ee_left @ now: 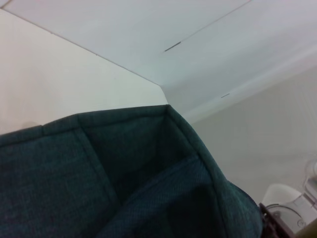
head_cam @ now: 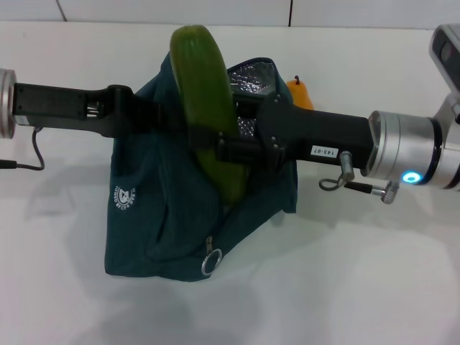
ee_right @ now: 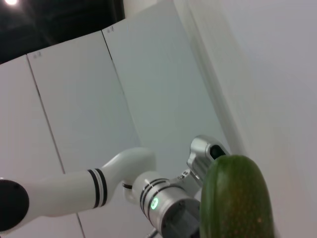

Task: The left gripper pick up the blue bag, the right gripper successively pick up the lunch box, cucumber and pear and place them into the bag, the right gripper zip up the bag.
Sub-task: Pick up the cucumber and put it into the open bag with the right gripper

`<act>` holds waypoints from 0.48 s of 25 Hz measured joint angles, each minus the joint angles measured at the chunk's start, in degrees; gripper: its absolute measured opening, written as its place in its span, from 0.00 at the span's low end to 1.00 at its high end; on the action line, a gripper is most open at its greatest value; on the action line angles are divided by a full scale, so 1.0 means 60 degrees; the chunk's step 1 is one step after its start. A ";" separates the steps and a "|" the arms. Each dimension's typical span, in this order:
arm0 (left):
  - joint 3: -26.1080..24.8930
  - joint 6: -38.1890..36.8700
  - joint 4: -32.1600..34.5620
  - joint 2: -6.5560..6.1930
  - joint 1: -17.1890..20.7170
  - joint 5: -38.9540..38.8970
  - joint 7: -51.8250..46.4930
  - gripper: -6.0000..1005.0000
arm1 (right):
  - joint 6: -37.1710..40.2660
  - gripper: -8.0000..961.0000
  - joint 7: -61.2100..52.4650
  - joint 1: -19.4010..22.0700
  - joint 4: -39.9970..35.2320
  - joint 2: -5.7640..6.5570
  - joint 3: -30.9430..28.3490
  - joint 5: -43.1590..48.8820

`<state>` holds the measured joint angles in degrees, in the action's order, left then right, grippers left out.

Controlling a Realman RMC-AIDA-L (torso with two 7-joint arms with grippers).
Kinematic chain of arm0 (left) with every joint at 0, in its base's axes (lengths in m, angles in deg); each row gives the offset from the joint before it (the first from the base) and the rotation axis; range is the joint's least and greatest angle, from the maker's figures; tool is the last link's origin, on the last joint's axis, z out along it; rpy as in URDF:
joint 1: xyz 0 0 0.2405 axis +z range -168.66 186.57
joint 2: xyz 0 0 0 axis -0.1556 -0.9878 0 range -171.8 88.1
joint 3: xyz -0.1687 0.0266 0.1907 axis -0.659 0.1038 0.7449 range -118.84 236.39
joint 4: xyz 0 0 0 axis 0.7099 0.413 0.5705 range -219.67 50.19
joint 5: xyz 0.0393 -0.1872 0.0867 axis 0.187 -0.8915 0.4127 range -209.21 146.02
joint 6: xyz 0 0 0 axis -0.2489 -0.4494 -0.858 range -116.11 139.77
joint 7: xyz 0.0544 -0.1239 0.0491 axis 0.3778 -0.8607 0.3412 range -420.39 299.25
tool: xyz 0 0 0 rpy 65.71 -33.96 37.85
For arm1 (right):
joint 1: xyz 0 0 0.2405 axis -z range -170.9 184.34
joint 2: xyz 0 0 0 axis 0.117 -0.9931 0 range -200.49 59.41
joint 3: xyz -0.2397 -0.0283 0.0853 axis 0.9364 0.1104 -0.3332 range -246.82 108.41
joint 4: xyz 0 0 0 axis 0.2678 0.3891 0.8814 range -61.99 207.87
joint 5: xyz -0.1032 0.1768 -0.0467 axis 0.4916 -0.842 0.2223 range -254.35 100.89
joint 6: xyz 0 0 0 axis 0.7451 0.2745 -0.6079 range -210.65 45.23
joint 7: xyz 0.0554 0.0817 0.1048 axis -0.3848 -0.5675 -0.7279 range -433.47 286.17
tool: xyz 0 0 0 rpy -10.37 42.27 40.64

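Green cucumber (head_cam: 206, 108) clamped in the right gripper (head_cam: 215, 144), hanging right over the open blue bag (head_cam: 162, 208).
Left gripper (head_cam: 147, 115) sits at the bag's rim, grip unclear; pear (head_cam: 302, 92) just behind the right claw.

Looking like a robotics lab or test cell, not a home. A plain white table (head_cam: 374, 287) is serving as the work surface, with bare white wall panels (ee_right: 74, 104) (thin seams running between them) closing in behind. A black cable (head_cam: 29, 162) is hanging from the left arm. No furnishings showing.
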<state>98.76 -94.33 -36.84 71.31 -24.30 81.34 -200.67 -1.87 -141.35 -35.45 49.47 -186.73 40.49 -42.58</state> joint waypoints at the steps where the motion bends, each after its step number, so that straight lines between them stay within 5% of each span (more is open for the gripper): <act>1: 0.0000 0.0000 0.0000 0.0001 0.0001 0.0000 0.0000 0.06 | -0.0015 0.61 0.0049 0.0054 -0.0004 -0.0001 0.0028 0.0001; 12: 0.0000 0.0000 0.0001 0.0004 -0.0023 -0.0003 0.0000 0.06 | -0.0239 0.61 0.0546 0.0469 -0.0061 0.0001 0.0170 -0.0007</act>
<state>98.76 -94.33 -36.84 71.34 -24.44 81.33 -200.67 -3.30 -138.07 -32.64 49.11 -186.72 41.51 -42.62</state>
